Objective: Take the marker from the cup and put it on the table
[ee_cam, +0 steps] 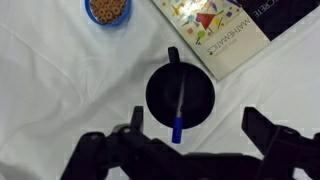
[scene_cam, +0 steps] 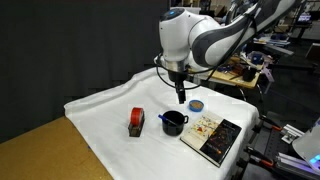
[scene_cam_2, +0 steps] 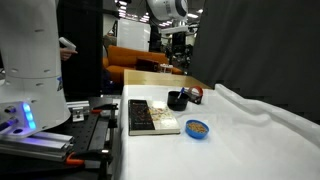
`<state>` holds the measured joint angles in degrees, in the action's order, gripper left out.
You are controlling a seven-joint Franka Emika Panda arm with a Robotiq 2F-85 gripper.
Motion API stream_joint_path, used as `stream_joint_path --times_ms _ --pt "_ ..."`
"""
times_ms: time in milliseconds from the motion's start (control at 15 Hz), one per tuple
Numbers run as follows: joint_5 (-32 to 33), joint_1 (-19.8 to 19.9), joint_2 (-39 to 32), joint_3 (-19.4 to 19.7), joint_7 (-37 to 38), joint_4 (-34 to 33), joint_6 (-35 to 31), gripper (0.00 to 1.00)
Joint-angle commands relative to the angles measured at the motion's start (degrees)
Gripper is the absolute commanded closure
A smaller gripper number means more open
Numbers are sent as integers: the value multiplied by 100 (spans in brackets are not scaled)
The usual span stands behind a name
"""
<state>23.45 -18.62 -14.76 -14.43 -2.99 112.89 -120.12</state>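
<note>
Wide-apart hand [ee_cam: 192, 116], slim marker [ee_cam: 179, 108] inside round dark cup [ee_cam: 154, 92], wrinkled white-cloth table [ee_cam: 60, 90]

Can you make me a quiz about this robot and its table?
1. True or false: the slim dark marker lies flat on the white-cloth table.
2. The robot's black gripper is: A open above the small dark navy cup, B shut on the marker, C shut on the cup.
3. What flat thing lies beside the cup?
Key: 1 false, it stands in the cup; 2 A; 3 the colourful book.
</note>
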Motion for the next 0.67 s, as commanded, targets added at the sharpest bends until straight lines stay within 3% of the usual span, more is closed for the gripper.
stream_joint_path --times_ms 0,67,600 --pt "198 -177 -407 32 60 -605 400 0" --pt "77 -109 -192 17 5 -257 98 0" --pt "78 -129 -245 25 5 -307 108 0"
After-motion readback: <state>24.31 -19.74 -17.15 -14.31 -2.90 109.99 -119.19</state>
